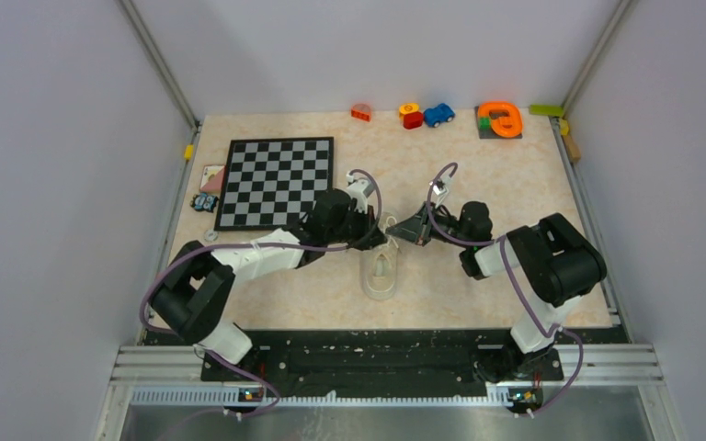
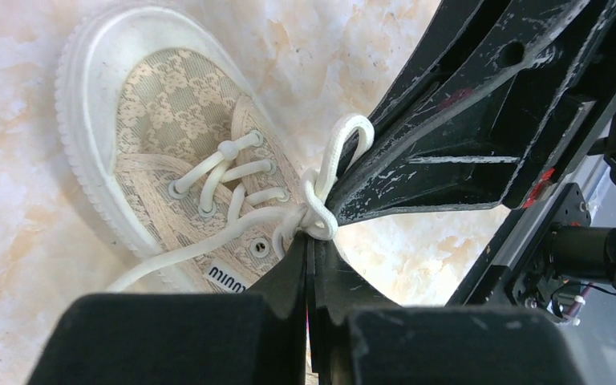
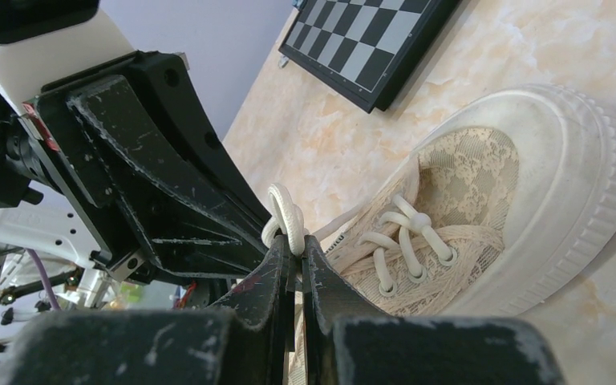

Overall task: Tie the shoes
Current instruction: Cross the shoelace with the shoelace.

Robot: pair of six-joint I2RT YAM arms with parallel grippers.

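Left end effector (image 2: pixel 311 249), right end effector (image 3: pixel 292 255) both clamped on laces (image 2: pixel 314 215), tips meeting over sneaker (image 1: pixel 379 276). Chessboard (image 1: pixel 276 181) corner beside left arm (image 1: pixel 267 254); bench (image 1: pixel 501 175) side edges well apart.

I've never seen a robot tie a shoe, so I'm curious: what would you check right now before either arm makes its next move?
1. Left gripper shut on lace: ok, its tips are closed right at the knot.
2. Right gripper shut on loop: ok.
3. Knot pulled tight: cannot tell.
4. Shoe sole down on table: ok.
5. Loose lace end free of both grippers: ok, it trails off the shoe's side.
6. Chessboard apart from shoe: ok.
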